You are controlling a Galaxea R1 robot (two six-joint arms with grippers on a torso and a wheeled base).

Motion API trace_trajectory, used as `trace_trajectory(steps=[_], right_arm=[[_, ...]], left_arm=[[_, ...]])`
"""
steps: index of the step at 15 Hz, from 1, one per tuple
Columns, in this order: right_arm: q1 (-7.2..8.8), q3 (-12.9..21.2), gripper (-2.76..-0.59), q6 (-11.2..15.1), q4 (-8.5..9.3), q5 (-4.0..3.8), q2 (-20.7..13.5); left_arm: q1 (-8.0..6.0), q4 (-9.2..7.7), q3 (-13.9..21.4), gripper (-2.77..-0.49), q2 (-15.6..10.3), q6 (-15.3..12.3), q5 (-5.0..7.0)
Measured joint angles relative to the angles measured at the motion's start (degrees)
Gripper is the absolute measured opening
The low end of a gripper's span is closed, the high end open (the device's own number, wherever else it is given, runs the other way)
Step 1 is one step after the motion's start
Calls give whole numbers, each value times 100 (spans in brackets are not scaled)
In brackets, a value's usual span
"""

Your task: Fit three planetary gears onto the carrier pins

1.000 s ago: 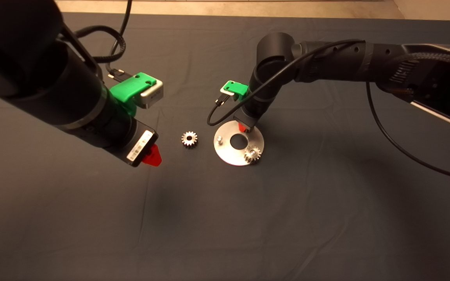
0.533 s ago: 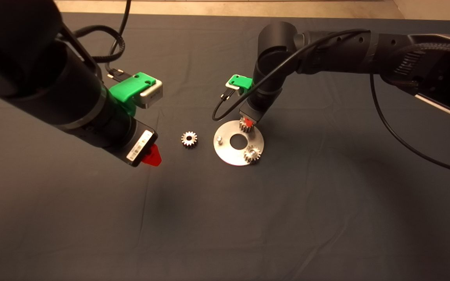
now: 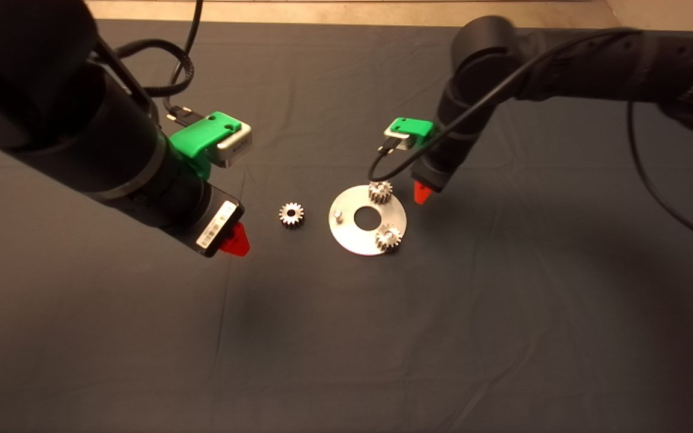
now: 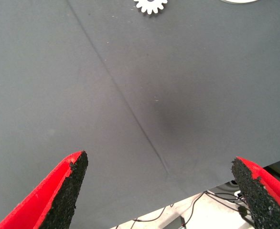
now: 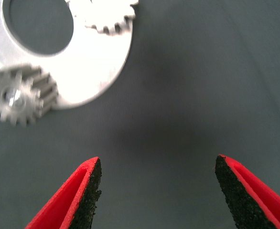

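Note:
A shiny round disc (image 3: 352,240) with a central hole lies mid-mat. One planetary gear (image 3: 380,192) sits on its far pin, a second gear (image 3: 388,237) on its near right pin. The left pin (image 3: 337,214) stands bare. A third gear (image 3: 291,214) lies flat on the mat left of the disc; it also shows in the left wrist view (image 4: 151,5). My right gripper (image 3: 421,192) is open and empty, just right of the disc; its view shows the disc (image 5: 97,67) and both seated gears (image 5: 18,98) (image 5: 112,18). My left gripper (image 3: 235,240) is open and empty, left of the loose gear.
The dark mat (image 3: 346,337) has shallow creases. A black cable (image 3: 653,180) hangs from the right arm over the mat's right part. Beyond the mat's edge the left wrist view shows floor with cables (image 4: 216,200).
My right gripper let go of the gear on the far pin, opened and pulled away up and to the right. The left arm has not moved.

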Motion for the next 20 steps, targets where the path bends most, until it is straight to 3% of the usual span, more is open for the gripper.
trace_trajectory(steps=[6,9,10,13,15,20], right_arm=[[481,1283,-160,5,693,2,-881],[548,2250,-160,127,991,-2,-1319],[559,2432,-160,175,1092,-2,-1393],[645,2568,-160,289,1232,-7,-1656],[796,2652,-160,311,1337,-22,-1756],[876,2735,-160,350,1448,-6,-2044]], left_arm=[[0,-61,-61,-109,531,297,0],[0,-74,-186,-109,859,546,2],[0,-79,-260,-109,993,629,0],[2,-79,-526,-109,1179,871,-24],[63,-46,-726,-109,1213,1058,0],[572,178,-1385,-109,1305,1608,4]])
